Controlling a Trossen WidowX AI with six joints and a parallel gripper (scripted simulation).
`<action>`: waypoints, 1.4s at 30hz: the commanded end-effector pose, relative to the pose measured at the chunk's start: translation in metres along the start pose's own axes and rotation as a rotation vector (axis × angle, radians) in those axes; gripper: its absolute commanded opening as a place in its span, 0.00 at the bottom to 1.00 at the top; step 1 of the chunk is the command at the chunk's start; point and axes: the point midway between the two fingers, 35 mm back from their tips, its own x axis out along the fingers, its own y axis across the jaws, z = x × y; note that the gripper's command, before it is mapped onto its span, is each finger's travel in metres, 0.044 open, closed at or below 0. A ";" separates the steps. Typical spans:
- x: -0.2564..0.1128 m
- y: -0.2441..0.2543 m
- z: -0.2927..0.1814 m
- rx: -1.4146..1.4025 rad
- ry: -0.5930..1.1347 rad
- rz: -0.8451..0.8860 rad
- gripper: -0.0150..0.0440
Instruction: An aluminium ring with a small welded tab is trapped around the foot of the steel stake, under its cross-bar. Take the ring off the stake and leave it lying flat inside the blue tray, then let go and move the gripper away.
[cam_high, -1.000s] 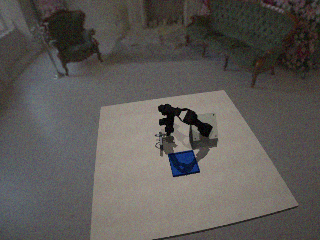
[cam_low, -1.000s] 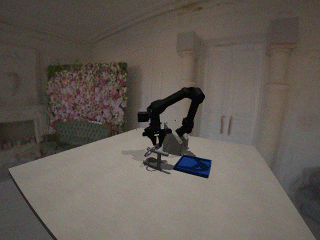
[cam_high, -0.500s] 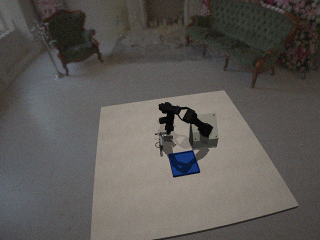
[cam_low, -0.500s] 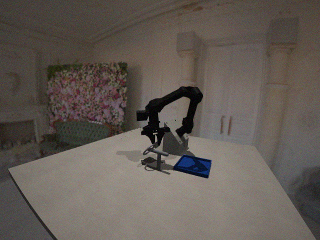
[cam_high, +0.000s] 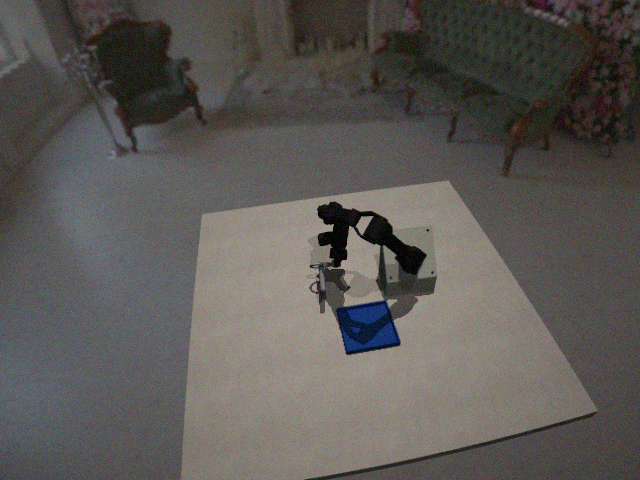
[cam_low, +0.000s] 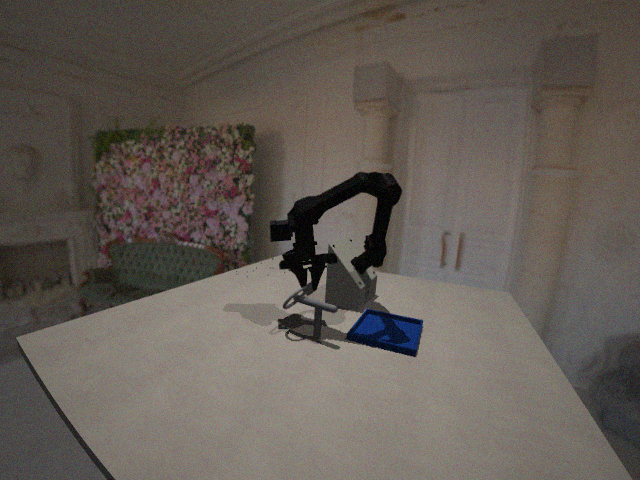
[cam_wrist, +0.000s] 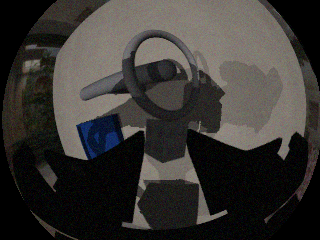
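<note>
We're looking down from high up in the top view, at a slant, with the whole arm (cam_high: 379, 229) (cam_low: 336, 198) small near the middle of the bench (cam_high: 310, 392) (cam_low: 310, 413) (cam_wrist: 100, 45), and a green sofa (cam_high: 465, 72) (cam_low: 165, 263) beyond. Over to the exterior view: it sits lower, nearer bench height, facing across the top towards a flower wall (cam_low: 175, 191) and pale doors (cam_low: 460, 180). Both take in the arm, that sofa and the blue tray (cam_high: 368, 327) (cam_low: 387, 331) (cam_wrist: 100, 136). And the wrist view, closest of all, peers down past the black fingers, catching the tray at its left!
</note>
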 end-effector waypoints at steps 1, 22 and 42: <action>-0.001 -0.003 0.001 -0.006 0.001 -0.002 0.25; -0.006 -0.017 0.003 -0.007 0.000 -0.003 0.25; -0.010 -0.030 0.005 -0.007 0.000 -0.004 0.25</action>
